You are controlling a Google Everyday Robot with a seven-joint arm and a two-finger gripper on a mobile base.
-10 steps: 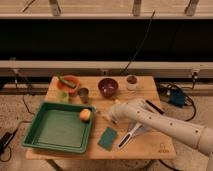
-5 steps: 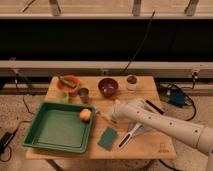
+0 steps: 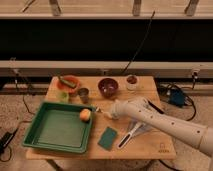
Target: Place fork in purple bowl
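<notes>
The arm has barely moved over the last second: its white forearm now reaches from the right edge toward the middle, and the gripper [image 3: 106, 113] is down low, just right of the green tray [image 3: 45, 142] and near the yellow-orange item [image 3: 85, 115] at the tray's right rim. A thin silvery thing, which I take to be the fork [image 3: 98, 109], shows at the gripper's tip, touching it or very nearly. Whether the gripper is closed on the fork or merely at it, I cannot tell (the wrist hides the tip).

The purple bowl [image 3: 108, 87] sits farther back, just beyond the gripper and slightly right, between the small grey cup [image 3: 83, 93] and a white cup [image 3: 132, 81]. It holds no fork.

So the move reads as the grasp step, with the placing not yet done. The white-handled utensil [image 3: 131, 135] and the teal sponge [image 3: 108, 138] lie near the front, apart from the gripper. Next calls for a short lift and a carry back to the bowl.
</notes>
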